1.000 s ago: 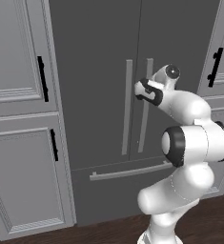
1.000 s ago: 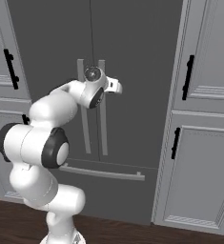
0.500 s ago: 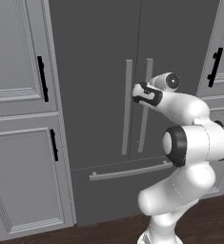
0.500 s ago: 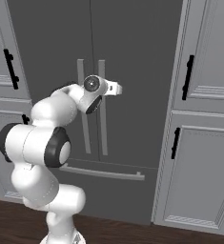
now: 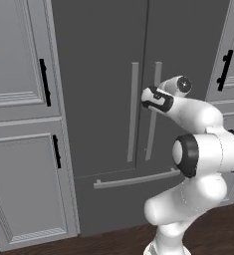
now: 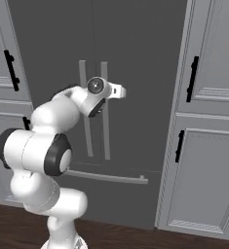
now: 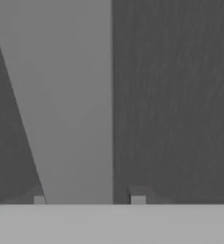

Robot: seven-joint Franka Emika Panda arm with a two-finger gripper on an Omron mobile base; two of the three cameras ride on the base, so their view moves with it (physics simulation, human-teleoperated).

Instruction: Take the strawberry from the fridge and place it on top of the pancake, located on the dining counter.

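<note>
Dark grey fridge stood barely ajar, right door just starting to open, left one closed, so the strawberry was presumably inside, out of sight behind them. Pancake and dining surface weren't in front of the robot at this moment.

Arm reached fwd w/ the claw up against one of the long grey bar handles. In the hand view that pale bar ran up between the two pale grey tips, one tip on each side of it, so the claw looked set around the handle. Whether the tips were clamped on the bar or just standing beside it couldn't be told; the view was too close and blurred, prob. mid-close.

From the left base view the hand sat at the right-hand handle, roughly upper-mid height. The right base view showed the wrist at the same pair of bars.

Step in hand, as a judgement: secure the handle, then pull the door open. To do it well: finish closing till the bar is firmly pinched, keep the tips square to the bar so it doesn't slip, pull along the door's swing arc rather than straight back, and let the base give room.
</note>
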